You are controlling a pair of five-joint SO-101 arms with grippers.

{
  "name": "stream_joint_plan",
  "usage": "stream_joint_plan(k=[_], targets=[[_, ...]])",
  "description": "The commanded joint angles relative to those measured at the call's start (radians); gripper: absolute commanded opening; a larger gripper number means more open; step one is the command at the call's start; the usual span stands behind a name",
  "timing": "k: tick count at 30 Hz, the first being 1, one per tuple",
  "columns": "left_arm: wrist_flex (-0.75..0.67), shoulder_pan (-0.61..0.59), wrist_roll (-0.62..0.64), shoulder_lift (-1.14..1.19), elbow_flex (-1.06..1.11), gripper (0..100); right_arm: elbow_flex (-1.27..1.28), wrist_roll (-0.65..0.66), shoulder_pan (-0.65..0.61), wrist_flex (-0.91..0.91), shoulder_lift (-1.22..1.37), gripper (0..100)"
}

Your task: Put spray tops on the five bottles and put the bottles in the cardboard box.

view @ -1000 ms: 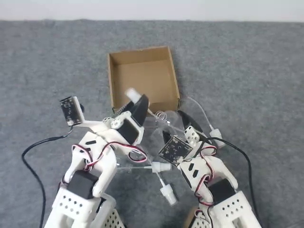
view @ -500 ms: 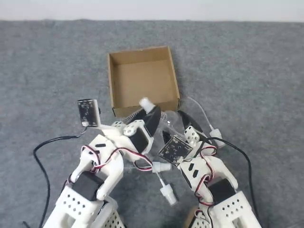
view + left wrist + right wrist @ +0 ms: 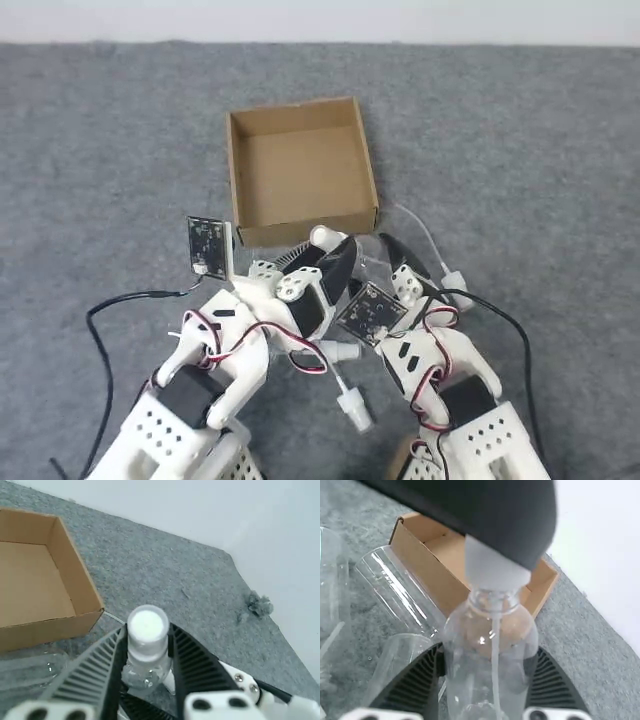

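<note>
I am clenching my left gripper (image 3: 146, 647) on the spray top (image 3: 146, 625), which is sitting on the neck of the bottle (image 3: 490, 635). My right gripper (image 3: 487, 680) is grasping that bottle upright, just outside the cardboard box (image 3: 300, 170), by its wall nearest the arms.

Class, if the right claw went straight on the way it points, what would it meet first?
Probably the left claw, which crosses just ahead, pinching the spray top on the bottle that the right claw holds. Behind it lies the cardboard box; depth is hard to judge.
</note>
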Motion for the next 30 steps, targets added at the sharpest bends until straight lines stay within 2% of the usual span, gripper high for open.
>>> stream_joint_plan(k=[1,6,10,18,30], targets=[[-0.009,0.023,-0.011,-0.006,-0.005,17,-0.021,0.005,-0.012,-0.018,-0.025,10.5],[0.037,0.023,-0.011,-0.006,-0.021,23,-0.021,0.005,-0.012,-0.018,-0.025,10.5],[0.064,0.023,-0.011,-0.006,-0.039,23,-0.021,0.005,-0.008,-0.019,-0.025,10.5],[0.206,0.023,-0.006,-0.006,-0.143,23,-0.021,0.005,-0.005,-0.025,-0.025,10.5],[0.245,0.023,0.046,-0.006,-0.197,23,-0.023,-0.049,-0.004,-0.028,-0.025,10.5]])
